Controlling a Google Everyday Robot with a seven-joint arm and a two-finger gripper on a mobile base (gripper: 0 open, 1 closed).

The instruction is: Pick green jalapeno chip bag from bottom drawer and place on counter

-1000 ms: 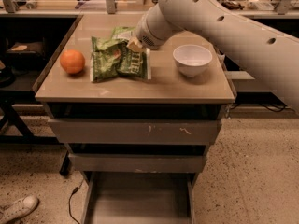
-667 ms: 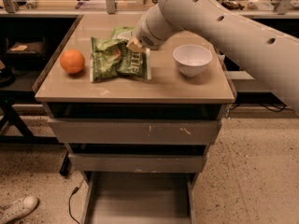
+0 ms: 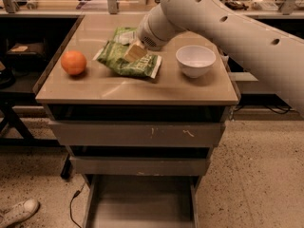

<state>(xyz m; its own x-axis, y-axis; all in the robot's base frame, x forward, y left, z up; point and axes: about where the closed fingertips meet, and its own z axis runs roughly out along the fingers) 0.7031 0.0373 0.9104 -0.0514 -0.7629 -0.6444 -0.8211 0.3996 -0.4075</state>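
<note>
The green jalapeno chip bag point(image 3: 134, 65) lies on the desk point(image 3: 137, 90), just left of the white bowl point(image 3: 195, 60) as the camera sees it. It is flat and crinkled, with one corner pointing toward the bowl. The pincer point(image 3: 135, 52) is right over the bag, at the end of a thick white arm point(image 3: 228, 27) that comes in from above and to the right of the bowl and passes over the bowl's far side. Whether the pincer is apart or clamped on the bag cannot be told, because the wrist hides most of it. A paler green scrap of packaging point(image 3: 124, 33) shows behind the bag, farther from the camera than the bowl and partly under the arm. An orange point(image 3: 73, 62) rests well to the left of the bowl, beyond the bag, near the desk's left rim. Below the bowl, under the desk top, two grey drawer fronts point(image 3: 137, 134) are shut. Lower still, the bottom drawer point(image 3: 142, 205) stands pulled out toward the camera. A white shoe point(image 3: 18, 212) lies on the floor far down and left of the bowl.
</note>
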